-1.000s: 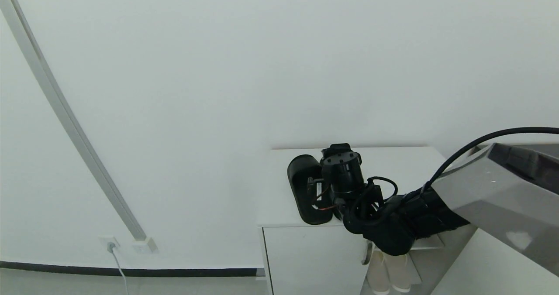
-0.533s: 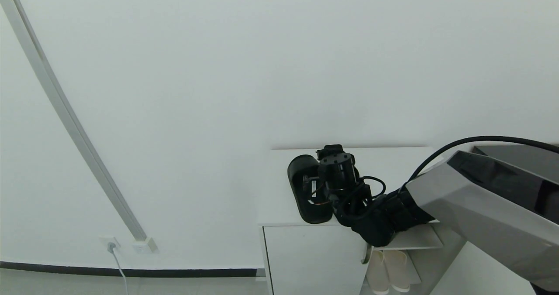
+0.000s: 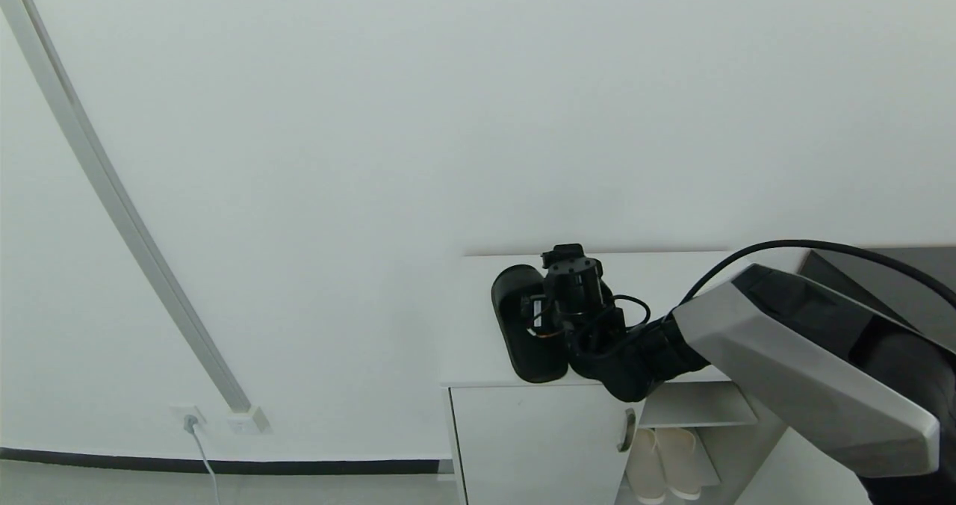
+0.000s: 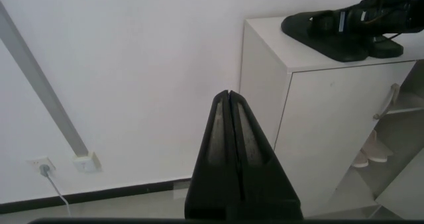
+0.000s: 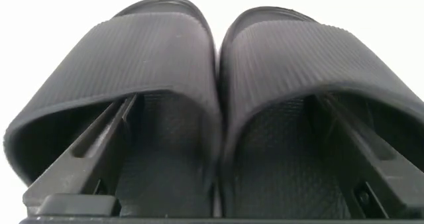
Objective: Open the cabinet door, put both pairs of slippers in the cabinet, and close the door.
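While the right gripper point(image 5: 225, 99) hangs over the cabinet point(image 3: 478, 341) top, its claw is released: the fingers point(image 5: 99, 158) are spread wide, one pushed under the strap of each of the black slippers point(image 3: 515, 341). Nothing is pinched between them. The black pair lies side by side, touching, on the left part of the cabinet top, near the front edge, with the toes pointing at the wall. In the head view the wrist covers the right slipper of the pair.

The left door panel point(image 3: 534, 445) is closed, with its handle point(image 3: 626, 430) on the right edge. The compartment to the right of it stands open. The white slippers point(image 3: 661, 464) sit inside it, under a shelf point(image 3: 694, 408), side by side with toes pointing inward.

The left gripper point(image 4: 229, 98) is clenched on nothing, its fingers pressed flat together. It sits low, well apart from the cabinet on its right, and points at the wall.

A wall socket point(image 3: 190, 417) with a cable point(image 3: 205, 468) plugged in sits low on the wall, left of the cabinet.
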